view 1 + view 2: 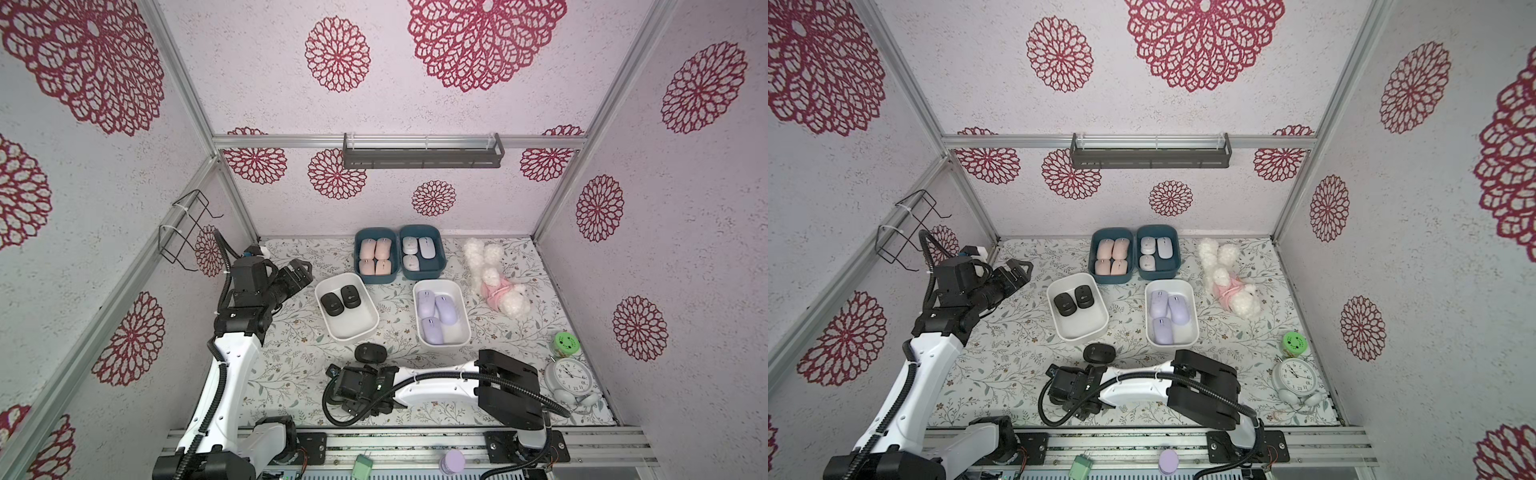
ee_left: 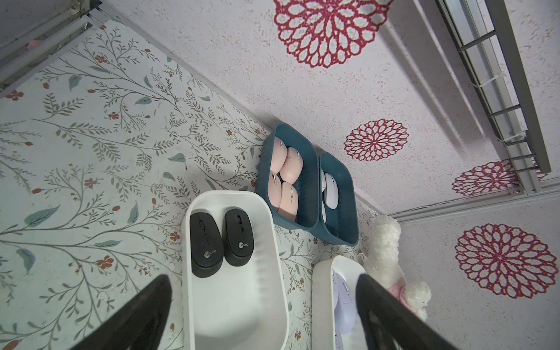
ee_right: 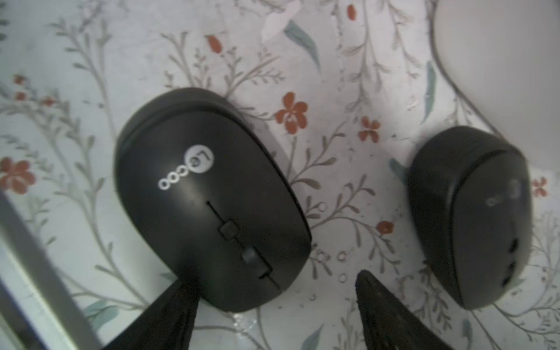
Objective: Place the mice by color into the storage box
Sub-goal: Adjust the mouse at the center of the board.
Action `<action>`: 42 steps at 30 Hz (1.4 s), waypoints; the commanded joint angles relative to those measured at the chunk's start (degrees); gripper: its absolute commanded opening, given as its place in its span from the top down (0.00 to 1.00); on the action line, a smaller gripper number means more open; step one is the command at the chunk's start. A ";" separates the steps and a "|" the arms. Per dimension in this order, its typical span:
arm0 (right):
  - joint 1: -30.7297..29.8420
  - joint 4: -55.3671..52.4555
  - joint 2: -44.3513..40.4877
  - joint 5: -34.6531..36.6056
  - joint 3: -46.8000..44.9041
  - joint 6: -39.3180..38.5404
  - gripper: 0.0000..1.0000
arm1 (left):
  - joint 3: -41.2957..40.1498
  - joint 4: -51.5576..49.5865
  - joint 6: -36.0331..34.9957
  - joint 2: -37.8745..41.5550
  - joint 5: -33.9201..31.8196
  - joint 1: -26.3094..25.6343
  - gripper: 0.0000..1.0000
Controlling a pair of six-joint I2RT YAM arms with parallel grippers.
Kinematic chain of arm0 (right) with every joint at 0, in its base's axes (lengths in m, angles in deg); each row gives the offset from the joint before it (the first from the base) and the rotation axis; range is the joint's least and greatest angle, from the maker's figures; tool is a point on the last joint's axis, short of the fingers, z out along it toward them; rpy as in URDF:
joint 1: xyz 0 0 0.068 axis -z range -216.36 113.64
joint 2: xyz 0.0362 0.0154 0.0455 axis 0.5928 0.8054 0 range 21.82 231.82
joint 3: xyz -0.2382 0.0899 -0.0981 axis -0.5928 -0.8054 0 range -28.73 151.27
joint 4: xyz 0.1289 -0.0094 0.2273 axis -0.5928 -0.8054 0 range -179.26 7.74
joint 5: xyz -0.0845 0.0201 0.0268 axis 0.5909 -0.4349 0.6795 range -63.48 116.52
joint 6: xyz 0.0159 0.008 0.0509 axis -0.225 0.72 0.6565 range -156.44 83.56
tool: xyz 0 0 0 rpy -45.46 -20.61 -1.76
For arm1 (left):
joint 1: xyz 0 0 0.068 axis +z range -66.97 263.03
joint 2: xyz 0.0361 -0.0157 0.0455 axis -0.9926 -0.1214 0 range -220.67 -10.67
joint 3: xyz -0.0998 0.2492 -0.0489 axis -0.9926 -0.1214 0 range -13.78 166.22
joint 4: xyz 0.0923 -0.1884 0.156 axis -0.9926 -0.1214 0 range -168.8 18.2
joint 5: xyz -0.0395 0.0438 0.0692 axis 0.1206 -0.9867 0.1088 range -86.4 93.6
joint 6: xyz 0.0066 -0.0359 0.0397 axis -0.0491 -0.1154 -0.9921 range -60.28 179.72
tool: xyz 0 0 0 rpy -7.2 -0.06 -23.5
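Evidently the sorting is near its end, and the black group is the step in hand. The rounded white plastic storage box (image 1: 353, 321) holds two black mice (image 1: 331, 303) side by side. The teal plastic box (image 1: 356, 257) is packed with peach-pink mice (image 1: 368, 249), its teal neighbour (image 1: 444, 259) holds pale mice (image 1: 409, 245), and the other white box (image 1: 454, 331) holds lilac mice (image 1: 444, 309).

Two more black ones lie loose on the floral-patterned tabletop (image 1: 291, 357). The glossy black oval mouse with a white logo (image 3: 212, 197) sits right under the right wrist and is hidden by the arm in both top views. The second black oval mouse (image 1: 371, 352) lies near it, close to the first white box's front rim.

The right fingers (image 3: 385, 315) stand spread and grasp nothing; one tip overlaps the logo mouse's button end. The left fingers (image 2: 394, 312) hang released and empty.

Next, I judge, the right fingers must straddle the logo mouse's sides, clench, lift it and set it in that box's free half.
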 commanded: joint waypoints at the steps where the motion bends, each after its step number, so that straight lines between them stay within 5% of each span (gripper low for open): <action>1: 2.37 -0.82 -0.44 4.56 0.39 0.00 0.17 | -0.12 0.80 -0.06 0.62 -1.14 0.47 0.03; 9: 5.52 -0.23 1.92 10.38 5.59 -0.12 0.17 | -0.21 0.80 -0.29 0.88 -1.45 0.73 0.03; 16: 3.09 0.87 -0.36 7.92 8.32 3.52 0.19 | -0.21 0.71 -0.06 1.50 -2.17 1.00 0.03; 27: -0.87 -8.33 12.96 13.69 24.86 7.49 0.13 | -0.57 0.57 -0.07 2.39 -3.56 1.09 0.03; 37: -2.12 -13.27 10.55 14.81 20.66 10.83 0.16 | -0.63 0.48 0.24 2.60 -3.56 1.09 0.03; 42: -0.26 -11.14 5.10 8.88 13.52 11.77 0.18 | -0.65 0.90 0.63 2.42 -2.65 1.09 0.03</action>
